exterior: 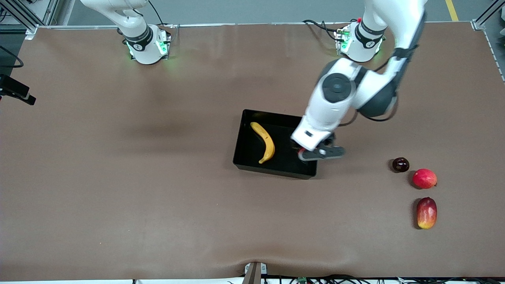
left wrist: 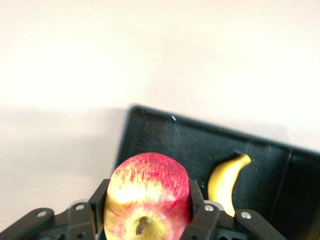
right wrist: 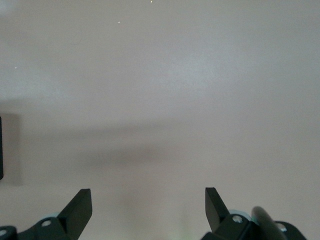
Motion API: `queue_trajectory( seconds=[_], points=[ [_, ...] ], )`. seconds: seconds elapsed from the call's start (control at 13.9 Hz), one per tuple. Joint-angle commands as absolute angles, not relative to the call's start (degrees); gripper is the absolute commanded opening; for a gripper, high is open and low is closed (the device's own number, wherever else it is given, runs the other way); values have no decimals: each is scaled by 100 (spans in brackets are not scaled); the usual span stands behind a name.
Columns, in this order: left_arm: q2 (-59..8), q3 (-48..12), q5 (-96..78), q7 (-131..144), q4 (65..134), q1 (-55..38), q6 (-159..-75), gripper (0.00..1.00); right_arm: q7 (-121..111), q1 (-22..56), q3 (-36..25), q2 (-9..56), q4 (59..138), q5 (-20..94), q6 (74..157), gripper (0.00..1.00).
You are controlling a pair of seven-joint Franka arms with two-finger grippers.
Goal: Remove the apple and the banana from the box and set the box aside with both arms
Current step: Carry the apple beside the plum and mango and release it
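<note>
The left gripper [exterior: 305,153] hangs over the black box [exterior: 244,157] at its left-arm end, fingers [left wrist: 200,220] clamped on a red-and-yellow apple [left wrist: 147,197]. A banana [exterior: 265,141] lies inside the box. The right gripper [right wrist: 147,207], fingers spread wide and empty, apparently waits above bare surface [exterior: 118,197].
</note>
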State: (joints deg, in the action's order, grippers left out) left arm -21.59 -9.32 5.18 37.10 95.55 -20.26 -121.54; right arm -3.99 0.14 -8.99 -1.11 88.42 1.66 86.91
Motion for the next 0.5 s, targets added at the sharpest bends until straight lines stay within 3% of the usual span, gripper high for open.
queue_trajectory(
  seconds=[0.0, 0.43],
  points=[
    [-2302, -923, 606, 3193, 9404, -1567, -12059, 0, -378, -114, -809, -123, 8851, 141, 8710, 100],
    [-3189, -914, 1009, 1882, 9176, -371, -12936, 0, -378, -114, -809, -123, 8851, 141, 8719, 100]
  ],
)
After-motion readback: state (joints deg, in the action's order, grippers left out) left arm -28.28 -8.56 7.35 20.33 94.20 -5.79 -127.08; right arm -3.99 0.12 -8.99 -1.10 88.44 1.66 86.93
